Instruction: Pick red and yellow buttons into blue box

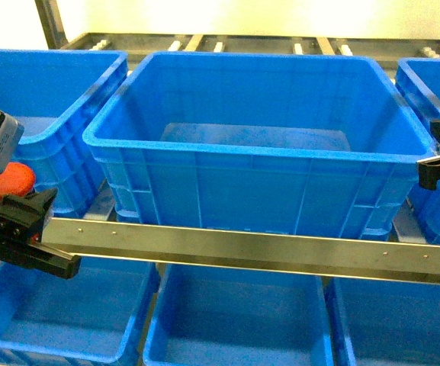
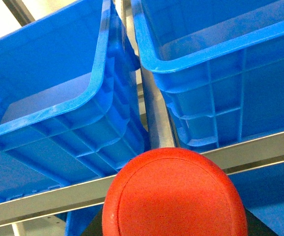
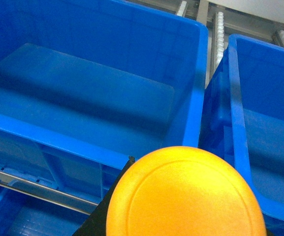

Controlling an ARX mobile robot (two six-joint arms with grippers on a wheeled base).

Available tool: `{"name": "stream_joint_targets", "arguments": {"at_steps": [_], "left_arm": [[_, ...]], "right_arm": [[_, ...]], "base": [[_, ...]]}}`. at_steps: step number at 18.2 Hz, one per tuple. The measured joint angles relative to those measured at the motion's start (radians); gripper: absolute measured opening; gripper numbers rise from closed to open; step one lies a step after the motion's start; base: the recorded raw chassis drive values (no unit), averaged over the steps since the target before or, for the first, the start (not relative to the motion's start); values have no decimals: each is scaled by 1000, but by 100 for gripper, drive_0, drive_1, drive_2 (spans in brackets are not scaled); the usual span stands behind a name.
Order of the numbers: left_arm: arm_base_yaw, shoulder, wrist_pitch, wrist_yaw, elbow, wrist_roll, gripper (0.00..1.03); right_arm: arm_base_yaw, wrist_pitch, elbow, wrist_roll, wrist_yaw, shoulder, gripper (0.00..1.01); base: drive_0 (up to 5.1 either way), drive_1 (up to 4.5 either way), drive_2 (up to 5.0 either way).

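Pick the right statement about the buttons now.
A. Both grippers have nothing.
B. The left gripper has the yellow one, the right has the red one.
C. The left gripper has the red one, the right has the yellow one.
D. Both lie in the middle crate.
C: the red button fills the left wrist view, sitting in the left gripper, and the yellow button fills the right wrist view; the middle crate holds no buttons.

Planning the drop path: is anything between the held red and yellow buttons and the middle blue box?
Only the blue box's near wall and rim, with the metal shelf rail below. The red button and yellow button are both outside it; its interior looks open.
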Motion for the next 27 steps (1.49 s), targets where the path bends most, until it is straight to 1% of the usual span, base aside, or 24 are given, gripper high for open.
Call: {"name": "stream_joint_targets", "arguments": {"at_steps": [2, 3, 4, 5, 7, 8, 9, 10, 11, 13, 14, 15, 16, 19, 21, 22, 23, 25, 26, 27], "left_arm": [[-2, 0, 1, 0, 0, 0, 24], [-2, 0, 1, 0, 0, 0, 24], [-2, 0, 1, 0, 0, 0, 24], [-2, 0, 0, 0, 0, 0, 24], [-2, 0, 0, 0, 0, 0, 24], [-2, 0, 1, 0, 0, 0, 24], [-2, 0, 1, 0, 0, 0, 24], [-2, 0, 1, 0, 0, 0, 24], [-2, 0, 1, 0, 0, 0, 24], [-2, 0, 1, 0, 0, 0, 24], [-2, 0, 0, 0, 0, 0, 24], [-2, 0, 1, 0, 0, 0, 24], [-2, 0, 1, 0, 0, 0, 24], [-2, 0, 1, 0, 0, 0, 24], [-2, 0, 1, 0, 0, 0, 24], [-2, 0, 1, 0, 0, 0, 24], [-2, 0, 0, 0, 0, 0, 24], [-2, 0, 0, 0, 0, 0, 24], [-2, 0, 0, 0, 0, 0, 24], [-2, 0, 0, 0, 0, 0, 24]], "right_arm": [[0, -40, 8, 1, -7, -6, 27], [2, -80, 43, 6, -24, -6, 27], [9, -79, 69, 6, -34, -2, 27], [10, -85, 113, 9, -43, 3, 27], [41, -119, 243, 13, -79, 56, 27], [51, -123, 273, 16, -82, 82, 27], [68, -143, 326, 21, -109, 133, 27], [76, -178, 364, 30, -117, 162, 27], [82, -185, 408, 35, -141, 201, 27], [92, -218, 501, 35, -150, 270, 27], [92, -237, 543, 34, -167, 297, 27], [92, -267, 595, 32, -169, 330, 27], [92, -280, 621, 26, -170, 348, 27], [92, -290, 655, 22, -169, 375, 27], [91, -307, 682, 9, -171, 394, 27], [84, -357, 766, -23, -172, 475, 27], [70, -391, 803, -42, -158, 519, 27], [63, -401, 803, -41, -166, 516, 27], [62, -401, 803, -41, -166, 516, 29], [59, -403, 803, -40, -166, 516, 42]], "base": [[0, 0, 0], [0, 0, 0], [0, 0, 0], [0, 0, 0], [0, 0, 0], [0, 0, 0], [0, 0, 0], [0, 0, 0], [0, 0, 0], [0, 0, 0], [0, 0, 0], [0, 0, 0], [0, 0, 0], [0, 0, 0], [0, 0, 0], [0, 0, 0], [0, 0, 0], [0, 0, 0], [0, 0, 0], [0, 0, 0]]}}
